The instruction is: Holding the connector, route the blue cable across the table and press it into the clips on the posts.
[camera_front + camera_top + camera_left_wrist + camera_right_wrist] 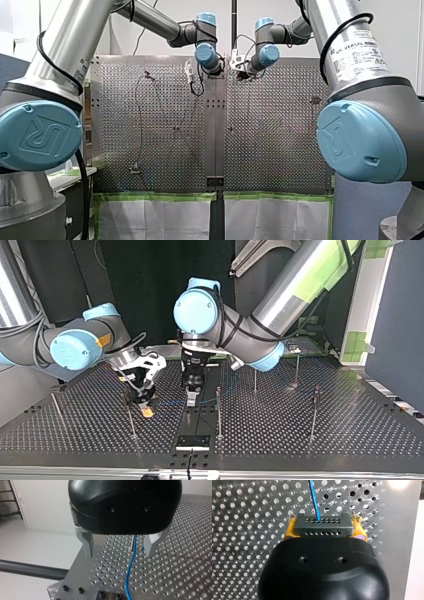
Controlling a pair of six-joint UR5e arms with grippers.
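Clamping the connector (322,525) between its yellow pads, my right gripper (325,529) should grip firmly and draw the blue cable (130,567) low over the table (180,575) toward a post (218,415). My left gripper (119,552) stands with fingers spread and the cable running loose between them. It looks best placed to guide the cable down and seat it squarely in the clip (218,389).

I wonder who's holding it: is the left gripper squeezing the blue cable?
No, the jaws of my left gripper stand apart, and the blue cable runs between them.

Robotics lab, perforated table (350,440), my left arm (40,135), my right arm (360,140)
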